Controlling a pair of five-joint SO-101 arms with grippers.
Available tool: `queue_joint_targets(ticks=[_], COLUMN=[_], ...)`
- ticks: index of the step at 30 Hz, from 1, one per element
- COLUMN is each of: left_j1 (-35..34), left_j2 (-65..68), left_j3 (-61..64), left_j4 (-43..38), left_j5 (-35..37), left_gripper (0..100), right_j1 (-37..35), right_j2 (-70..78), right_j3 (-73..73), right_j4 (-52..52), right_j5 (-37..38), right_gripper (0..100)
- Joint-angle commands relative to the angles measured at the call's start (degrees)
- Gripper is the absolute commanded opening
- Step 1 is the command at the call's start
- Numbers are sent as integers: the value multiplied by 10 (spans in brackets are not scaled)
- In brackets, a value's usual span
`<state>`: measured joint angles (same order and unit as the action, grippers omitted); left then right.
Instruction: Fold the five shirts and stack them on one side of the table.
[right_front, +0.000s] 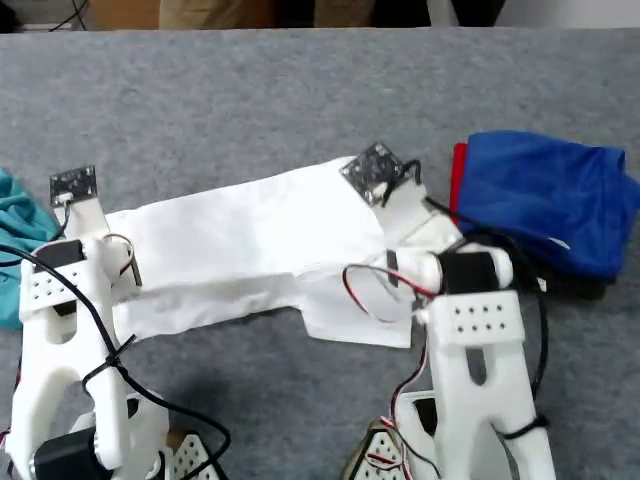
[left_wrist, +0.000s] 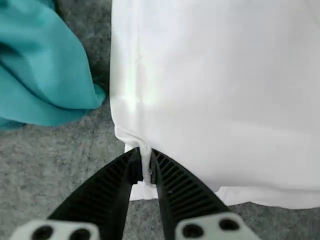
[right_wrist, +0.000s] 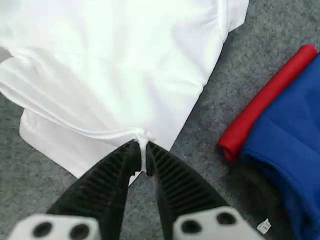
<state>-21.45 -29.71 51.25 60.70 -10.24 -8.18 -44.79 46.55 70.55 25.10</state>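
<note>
A white shirt (right_front: 250, 245) lies stretched across the middle of the grey table, partly folded lengthwise. My left gripper (left_wrist: 145, 167) is shut on the white shirt's (left_wrist: 215, 85) edge at its left end; in the high view it sits by the left arm (right_front: 110, 255). My right gripper (right_wrist: 144, 150) is shut on a pinched fold of the white shirt (right_wrist: 115, 65) at its right end, under the right arm (right_front: 420, 225). A blue shirt (right_front: 545, 200) lies folded on a red one (right_front: 459, 180) at the right. A teal shirt (right_front: 20, 225) lies crumpled at the left edge.
The teal shirt (left_wrist: 40, 75) lies close beside the white shirt's left edge. The red shirt's rolled edge (right_wrist: 260, 105) and the blue shirt (right_wrist: 295, 150) lie just right of the right gripper. Bare grey table (right_front: 250, 110) stretches behind the white shirt. Cables hang off both arms.
</note>
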Motion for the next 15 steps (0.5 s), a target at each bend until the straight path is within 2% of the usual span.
queue_joint_targets(ticks=[1,6,15], left_j1=[0,6,5], left_j2=[-33,-109,-185], left_j3=[11,50,133], left_j4=[3,7,3], left_j5=[-5,-6,-23], left_gripper=[18,18,18], right_j1=[32,60,44], right_j2=[-29,-51,-87], right_j3=[28,72,108], right_j4=[-24,-26,-17], right_j5=[19,55,63], right_gripper=[2,2,2])
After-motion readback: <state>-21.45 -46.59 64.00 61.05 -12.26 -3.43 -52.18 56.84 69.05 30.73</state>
